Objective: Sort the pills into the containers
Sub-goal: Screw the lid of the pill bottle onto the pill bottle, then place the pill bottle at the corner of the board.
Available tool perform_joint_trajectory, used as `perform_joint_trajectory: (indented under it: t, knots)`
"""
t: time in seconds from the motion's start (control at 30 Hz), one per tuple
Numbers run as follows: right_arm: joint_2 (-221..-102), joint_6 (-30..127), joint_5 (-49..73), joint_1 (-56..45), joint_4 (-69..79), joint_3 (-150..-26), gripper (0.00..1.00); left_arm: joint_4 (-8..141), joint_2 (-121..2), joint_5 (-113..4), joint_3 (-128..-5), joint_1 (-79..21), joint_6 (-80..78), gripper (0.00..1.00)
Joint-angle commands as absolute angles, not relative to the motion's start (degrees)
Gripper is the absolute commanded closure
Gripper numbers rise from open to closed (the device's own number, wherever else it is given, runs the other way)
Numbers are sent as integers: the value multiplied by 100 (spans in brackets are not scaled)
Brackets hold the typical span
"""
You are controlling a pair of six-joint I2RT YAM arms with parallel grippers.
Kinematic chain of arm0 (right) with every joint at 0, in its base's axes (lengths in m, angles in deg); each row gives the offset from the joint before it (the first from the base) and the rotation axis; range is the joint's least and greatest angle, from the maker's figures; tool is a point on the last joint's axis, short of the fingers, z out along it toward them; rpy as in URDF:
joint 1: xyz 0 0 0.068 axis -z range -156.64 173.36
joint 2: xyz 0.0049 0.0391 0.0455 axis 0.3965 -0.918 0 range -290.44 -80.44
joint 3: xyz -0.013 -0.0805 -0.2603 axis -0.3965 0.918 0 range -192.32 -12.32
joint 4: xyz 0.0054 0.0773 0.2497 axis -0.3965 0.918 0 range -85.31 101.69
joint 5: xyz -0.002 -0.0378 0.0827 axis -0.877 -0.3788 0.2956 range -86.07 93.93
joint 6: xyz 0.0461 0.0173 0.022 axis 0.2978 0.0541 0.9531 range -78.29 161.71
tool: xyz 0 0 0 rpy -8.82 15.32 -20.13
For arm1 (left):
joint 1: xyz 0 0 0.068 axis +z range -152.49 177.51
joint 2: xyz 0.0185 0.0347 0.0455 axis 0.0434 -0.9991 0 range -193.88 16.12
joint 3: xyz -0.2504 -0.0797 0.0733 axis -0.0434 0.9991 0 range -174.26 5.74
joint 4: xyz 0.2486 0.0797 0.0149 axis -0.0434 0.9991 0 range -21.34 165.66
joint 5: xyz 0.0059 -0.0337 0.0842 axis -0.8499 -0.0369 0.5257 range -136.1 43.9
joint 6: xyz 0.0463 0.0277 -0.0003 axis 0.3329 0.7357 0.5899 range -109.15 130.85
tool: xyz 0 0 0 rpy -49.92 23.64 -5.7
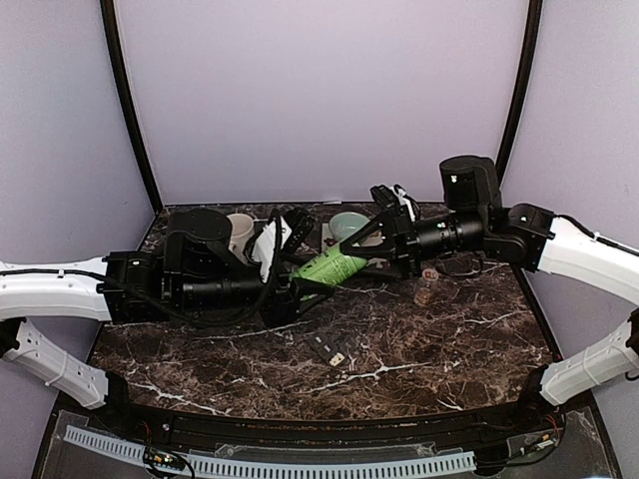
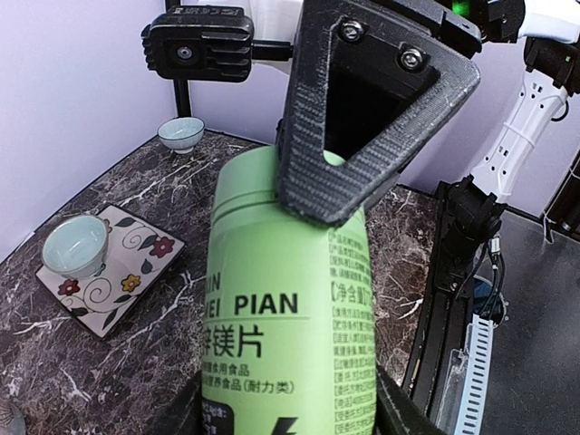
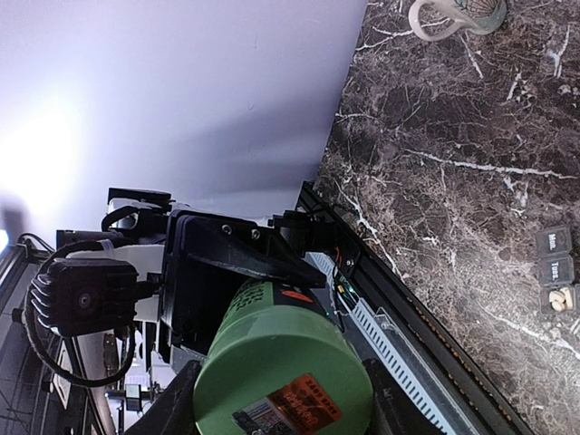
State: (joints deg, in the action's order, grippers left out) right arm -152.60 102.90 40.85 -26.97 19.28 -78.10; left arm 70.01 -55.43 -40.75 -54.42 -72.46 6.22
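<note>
Pills (image 3: 560, 297): a few tiny tan pieces show in the one open cell of the dark grey three-compartment plastic pill strip (image 1: 326, 347). Its other two lids are down. The strip lies flat on the dark marble desk (image 1: 200, 359), below my jaws and on their near side, touching neither. The main supply, I judge, is inside the light green plastic supplement bottle (image 1: 334, 265).

The bottle is off the desk, slung between both sets of jaws. It lies slantwise; how far from level I cannot tell. My left jaws are clamped on the body at the base end. My right jaws are clamped about the opposite end, which I take for the cap. Neither pair stands wide: both are filled by the bottle.

Step in hand, by my reckoning: passing the bottle from my left jaws to my right. To do it well:
- Left jaws hold still and open only once the right jaws have a firm grip.
- Right jaws stay shut on the bottle; held loosely, it may tilt.
- Keep the cap on, or pills could spill.
- Draw the bottle straight away from the left jaws.
- Keep short of the cream ceramic mug (image 1: 240, 232) and pale green bowl (image 1: 347, 226), just beyond the jaws.
</note>
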Motion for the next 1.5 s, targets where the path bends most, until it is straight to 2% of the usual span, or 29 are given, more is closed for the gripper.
perform_joint_trajectory:
  t: [0.0,0.13,0.23,0.47,0.63,0.7,0.9,1.13,1.47]
  knots:
    - [-15526,9965,3859,-3037,2636,-7789,100,5609,-5355,-3814,-5533,-7318,699,77]
    - [-15469,9719,3606,-3034,2871,-7948,100,5573,-5264,-3761,-5433,-7324,519,54]
    - [-15407,9636,3468,-3034,2916,-7989,100,5676,-5236,-3740,-5423,-7324,418,41]
    - [-15357,9297,3111,-3019,3169,-8131,100,5776,-5123,-3861,-5309,-7322,127,22]
    - [-15359,8956,2751,-2994,3405,-8222,100,5926,-5020,-3697,-5281,-7324,-21,20]
    - [-15393,8619,2281,-2977,3774,-8412,100,5935,-4888,-3415,-5197,-7332,-152,5]
    - [-15425,7558,491,-2966,4898,-8697,100,6079,-4693,-2855,-4933,-7341,-483,5]
    - [-15183,7251,-1162,-2839,5412,-8596,100,6322,-4810,-2613,-4878,-7350,-751,5]
    - [-15059,7344,-2262,-2191,5777,-8572,100,6346,-4890,-2454,-4803,-7350,-792,5]
